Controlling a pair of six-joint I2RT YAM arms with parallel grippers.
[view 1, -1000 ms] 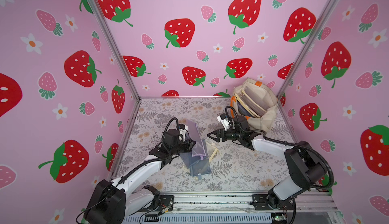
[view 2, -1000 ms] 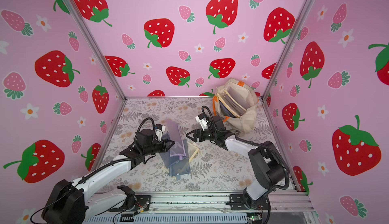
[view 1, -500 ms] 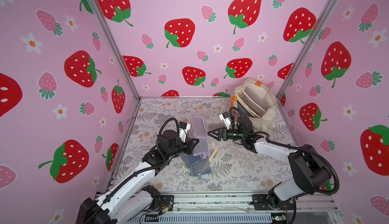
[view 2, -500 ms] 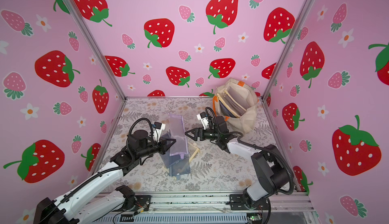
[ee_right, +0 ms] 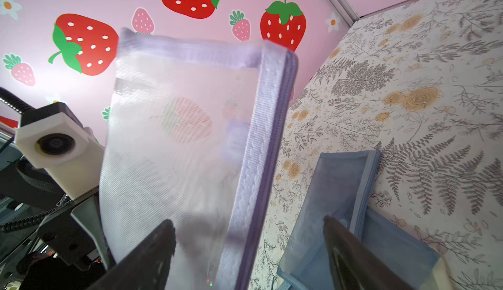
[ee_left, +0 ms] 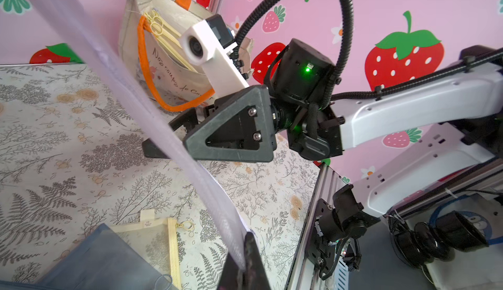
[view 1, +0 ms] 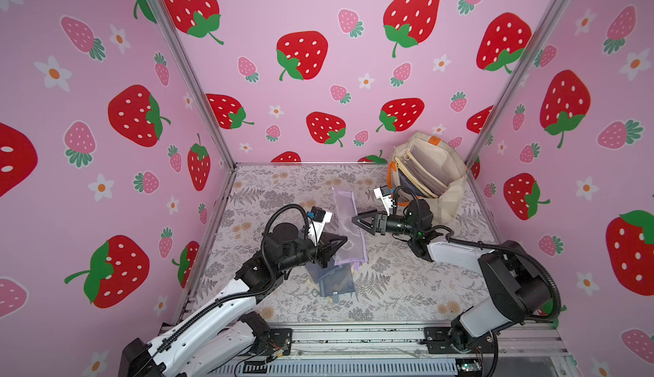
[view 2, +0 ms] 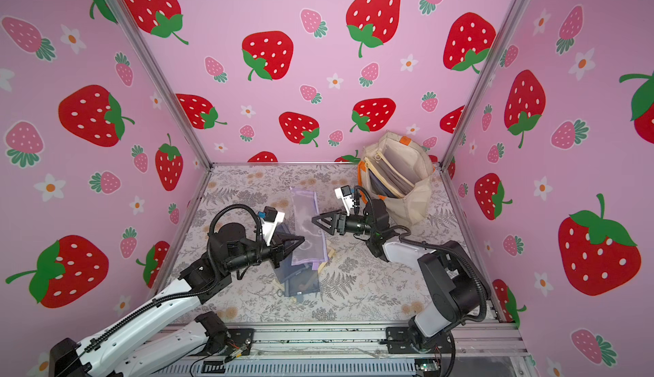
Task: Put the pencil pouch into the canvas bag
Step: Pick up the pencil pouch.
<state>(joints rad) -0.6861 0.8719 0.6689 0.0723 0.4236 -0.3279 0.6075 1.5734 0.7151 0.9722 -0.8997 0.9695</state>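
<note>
The lilac mesh pencil pouch (view 1: 345, 209) is held clear of the table (view 1: 407, 286) in the fully closed left jaws, well apart from the canvas bag (view 1: 451, 198) standing in the far right corner. The right jaws, spread wide and empty, are set astride its zipper edge. A handover is judged to be in hand, and closing on that edge is called for before the left jaws are released.

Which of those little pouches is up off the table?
The lilac see-through pouch: the left pincer grips one edge and holds it up in the air. The blue pouch and the cream pouch lie flat on the table.
</note>
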